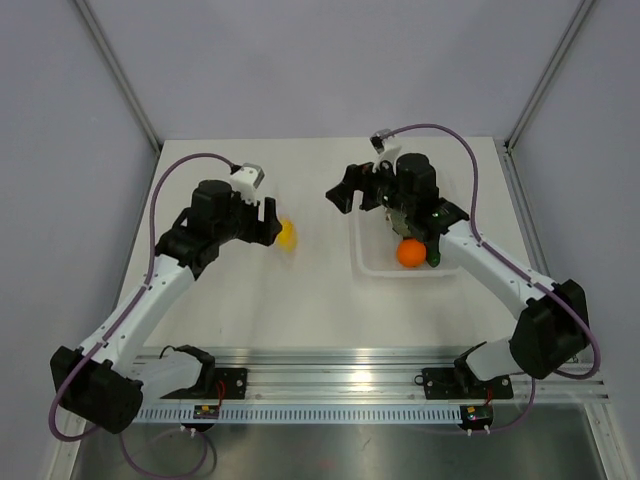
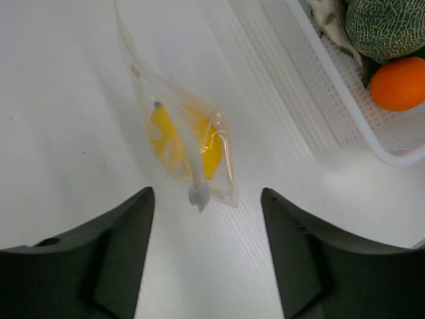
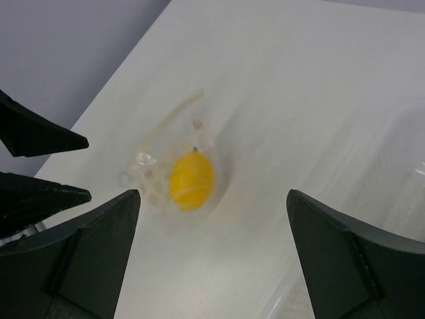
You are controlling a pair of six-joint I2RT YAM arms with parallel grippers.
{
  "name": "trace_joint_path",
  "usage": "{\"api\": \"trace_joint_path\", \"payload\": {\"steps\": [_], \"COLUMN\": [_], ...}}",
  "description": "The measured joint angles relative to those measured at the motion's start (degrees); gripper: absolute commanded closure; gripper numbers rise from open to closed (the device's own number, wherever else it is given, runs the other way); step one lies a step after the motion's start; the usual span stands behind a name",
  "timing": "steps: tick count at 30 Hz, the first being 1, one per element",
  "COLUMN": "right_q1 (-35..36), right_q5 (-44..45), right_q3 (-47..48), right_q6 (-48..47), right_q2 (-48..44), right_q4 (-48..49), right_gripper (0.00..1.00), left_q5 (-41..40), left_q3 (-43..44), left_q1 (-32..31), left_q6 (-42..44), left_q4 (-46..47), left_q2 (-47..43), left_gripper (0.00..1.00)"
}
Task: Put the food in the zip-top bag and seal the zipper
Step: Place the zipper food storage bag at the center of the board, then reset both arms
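Left wrist view: your left pincer [image 2: 204,212] stands spread, both fingers clear of everything, gripping nothing. The zip-top bag [image 2: 222,178] lies on the white worktop [image 2: 60,119] just ahead of the fingertips, in line with the gap between them and touching neither. The food [image 2: 169,139], a yellow lemon, sits inside the bag under crinkled film. The zipper [image 2: 192,169] shows as a pale strip running across the lemon toward the pincer and ending in a small grey tab nearest the fingertips. You cannot tell whether it is closed along its length. Ahead and to the right of this pincer, a clear tray [image 2: 332,100] holds an orange [image 2: 398,83] and a netted green melon [image 2: 385,26].

Right wrist view: your right pincer [image 3: 212,196] is spread wide and empty above the worktop. Bag and lemon lie ahead of it, well apart from both fingers.

Top external view: the pincers face each other across the bag, with the left one nearer to it.
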Motion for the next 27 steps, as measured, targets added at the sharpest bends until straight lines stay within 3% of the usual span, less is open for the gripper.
{"api": "trace_joint_path", "payload": {"steps": [3, 4, 10, 16, 21, 27], "right_q1": [-0.44, -0.59, -0.98, -0.98, -0.98, -0.98], "right_q5": [6.93, 10.32, 26.69, 43.1, 50.25, 53.07], "right_q3": [-2.34, -3.13, -4.17, -4.17, -5.33, -9.49], "right_q6": [3.74, 4.76, 8.15, 11.72, 13.77, 17.0], "right_q2": [-3.21, -4.22, -6.82, -10.84, -16.63, -22.75], "right_q4": [-4.13, -5.77, -17.97, -31.04, -36.33, -39.67], "right_gripper": [0.0, 0.01, 0.01, 0.01, 0.01, 0.0], "left_q5": [-0.15, -0.48, -6.12, -11.5, -15.67, -17.0], "left_q3": [0.0, 0.0, 2.51, 4.7, 4.66, 3.74], "left_q1": [0.0, 0.0, 0.0, 0.0, 0.0, 0.04], "left_q6": [-0.55, -0.85, -2.56, -5.79, -10.27, -12.85], "left_q4": [-1.57, -2.21, -6.62, -7.19, -9.25, -12.74], "left_q2": [2.75, 3.39, 2.51, -5.57, -10.54, -9.05], "left_gripper": [0.02, 0.01, 0.01, 0.01, 0.01, 0.01]}}
